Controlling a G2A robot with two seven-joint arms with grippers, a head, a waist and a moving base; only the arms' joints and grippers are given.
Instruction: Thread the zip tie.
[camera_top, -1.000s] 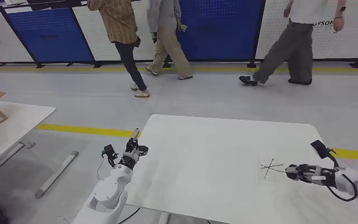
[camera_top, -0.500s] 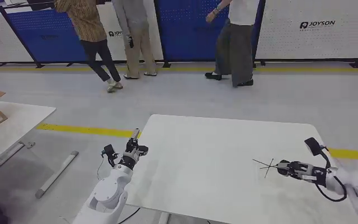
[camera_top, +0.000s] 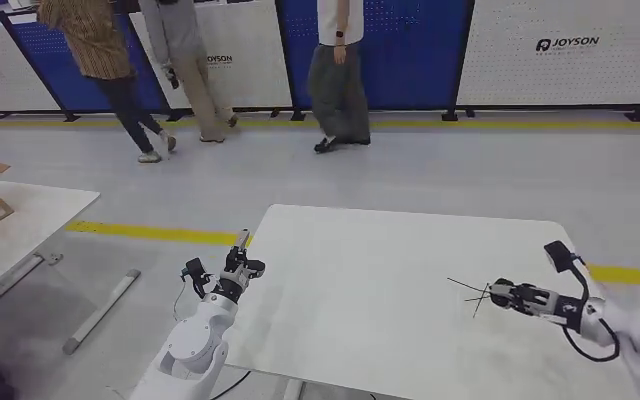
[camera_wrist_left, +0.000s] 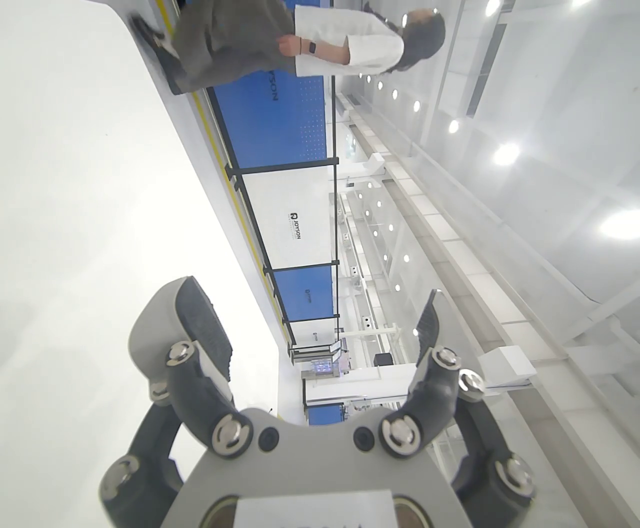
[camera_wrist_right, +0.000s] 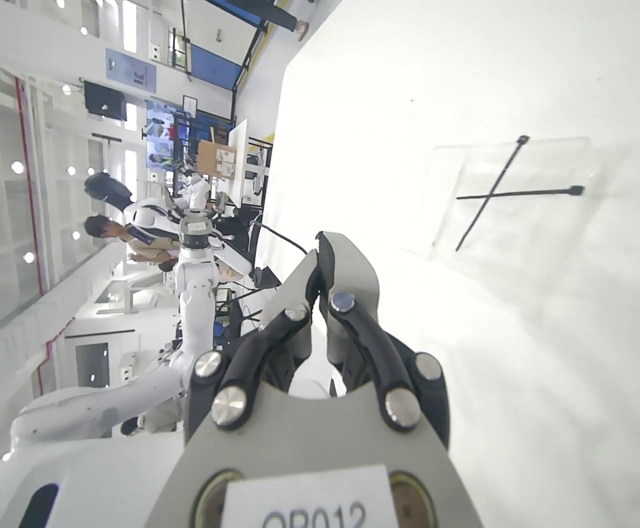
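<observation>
Two black zip ties are lying crossed over each other on the right side of the white worktop. From above they are showing as hair-thin lines, too fine to tell their heads from their tails. The right wrist view is showing a small square head at one end of each. Neither tail is passing through a head. A faint, see-through rectangular outline is framing the ties on the surface. Whether it is a clear sheet or only a mark is hard to make out. The right end effector is hovering well above the worktop just to the right of the ties. Its fingers are pressed together with a thin black zip tie between them. From above its tips are sitting so close to the ties' right ends that contact cannot be told, though its own wrist view is showing bare surface between them. The right arm is running off the right side of the top view. The left end effector is sitting well apart from the ties, at the worktop's left edge. Its fingers are spread wide and gripping nothing, and it is pointing toward the far side of the room. The worktop is plain, bright and glaring. Beyond it a grey floor is stretching toward a far wall of blue and white panels. A yellow line is crossing the floor, and a second table is being cut off at the left.
</observation>
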